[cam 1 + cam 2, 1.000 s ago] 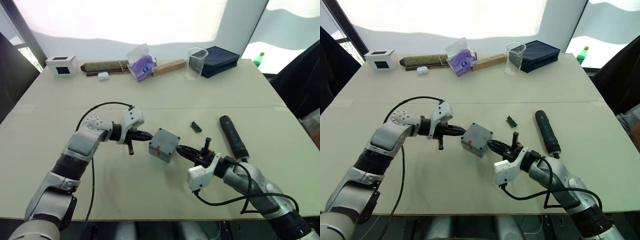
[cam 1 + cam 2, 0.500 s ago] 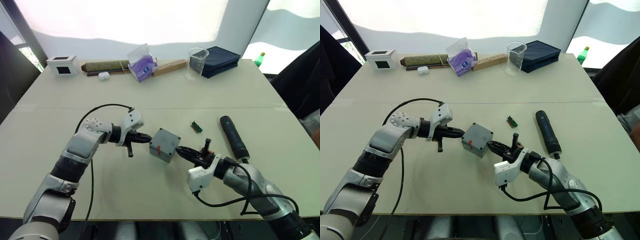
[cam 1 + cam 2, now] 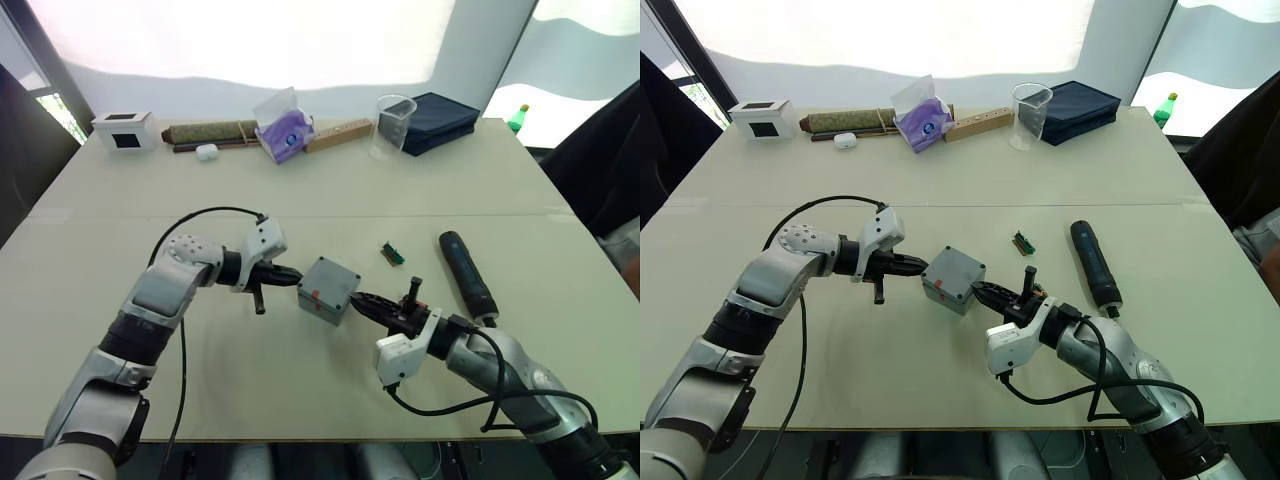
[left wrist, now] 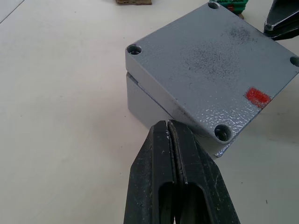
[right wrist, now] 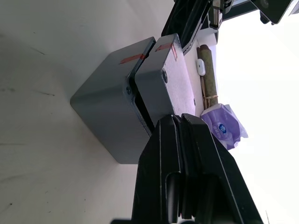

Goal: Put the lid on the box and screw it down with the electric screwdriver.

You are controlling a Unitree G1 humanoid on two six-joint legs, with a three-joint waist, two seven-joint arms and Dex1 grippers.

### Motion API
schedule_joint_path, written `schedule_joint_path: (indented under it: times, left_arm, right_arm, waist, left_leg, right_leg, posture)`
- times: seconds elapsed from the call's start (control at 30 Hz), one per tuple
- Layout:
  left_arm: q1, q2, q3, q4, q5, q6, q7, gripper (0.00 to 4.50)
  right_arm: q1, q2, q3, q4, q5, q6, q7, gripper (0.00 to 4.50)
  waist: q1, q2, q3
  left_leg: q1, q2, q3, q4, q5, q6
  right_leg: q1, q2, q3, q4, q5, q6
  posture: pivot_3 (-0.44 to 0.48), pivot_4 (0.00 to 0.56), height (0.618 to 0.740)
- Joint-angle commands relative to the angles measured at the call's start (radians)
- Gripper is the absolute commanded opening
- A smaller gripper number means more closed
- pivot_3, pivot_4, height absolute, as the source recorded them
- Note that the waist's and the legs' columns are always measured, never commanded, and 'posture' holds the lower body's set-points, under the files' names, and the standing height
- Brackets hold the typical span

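The grey box point(image 3: 326, 296) stands at the table's middle, a red mark on its near side. The grey lid point(image 4: 210, 70) rests on top of it, slightly askew, with a screw hole at each corner and its own red mark. My left gripper point(image 3: 297, 277) is shut and empty, its tips at the box's left edge just under the lid point(image 5: 168, 74). My right gripper point(image 3: 357, 297) is shut and empty too, tips against the box's right side. The black electric screwdriver point(image 3: 465, 275) lies on the table to the right, beyond my right arm.
A small green strip point(image 3: 392, 253) lies between box and screwdriver. Along the far edge stand a white box with a black window point(image 3: 122, 130), a rolled mat point(image 3: 208, 132), a purple tissue pack point(image 3: 283, 127), a clear beaker point(image 3: 394, 125) and a dark blue case point(image 3: 436, 120).
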Motion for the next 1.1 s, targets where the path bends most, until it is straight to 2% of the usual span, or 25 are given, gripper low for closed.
schedule_joint_path:
  times: [0.03, 0.73, 0.87, 1.1]
  left_arm:
    - [-0.006, 0.003, -0.007, -0.017, -0.002, -0.033, -0.017, 0.0]
    - [-0.013, -0.003, 0.008, 0.026, 0.014, -0.076, 0.015, 0.0]
    - [-0.039, -0.005, 0.016, 0.12, 0.041, -0.125, 0.032, 0.0]
    - [-0.026, -0.041, -0.019, 0.149, 0.063, -0.161, 0.029, 0.0]
  right_arm:
    - [0.011, 0.002, -0.014, -0.042, 0.013, -0.009, -0.008, 0.1]
    - [0.006, 0.002, -0.027, -0.031, -0.018, 0.039, -0.032, 0.1]
    - [0.059, -0.013, -0.039, -0.033, 0.015, 0.067, 0.0, 0.1]
    - [0.053, 0.026, -0.007, -0.022, 0.05, 0.145, 0.059, 0.1]
  waist:
    - [0.0, 0.0, 0.0]
    - [0.0, 0.0, 0.0]
    - [0.002, 0.0, 0.0]
    - [0.0, 0.0, 0.0]
  left_leg:
    - [0.0, 0.0, 0.0, 0.0, 0.0, 0.0]
    - [0.0, 0.0, 0.0, 0.0, 0.0, 0.0]
    - [0.0, 0.0, 0.0, 0.0, 0.0, 0.0]
    - [0.0, 0.0, 0.0, 0.0, -0.001, 0.001]
  right_leg:
    - [0.0, 0.0, 0.0, 0.0, 0.0, 0.0]
    - [0.0, 0.0, 0.0, 0.0, 0.0, 0.0]
    - [0.0, 0.0, 0.0, 0.0, 0.0, 0.0]
    - [0.0, 0.0, 0.0, 0.0, 0.0, 0.0]
  posture:
    - [0.0, 0.15, 0.74]
    - [0.0, 0.15, 0.74]
    - [0.0, 0.15, 0.74]
    - [0.0, 0.15, 0.74]
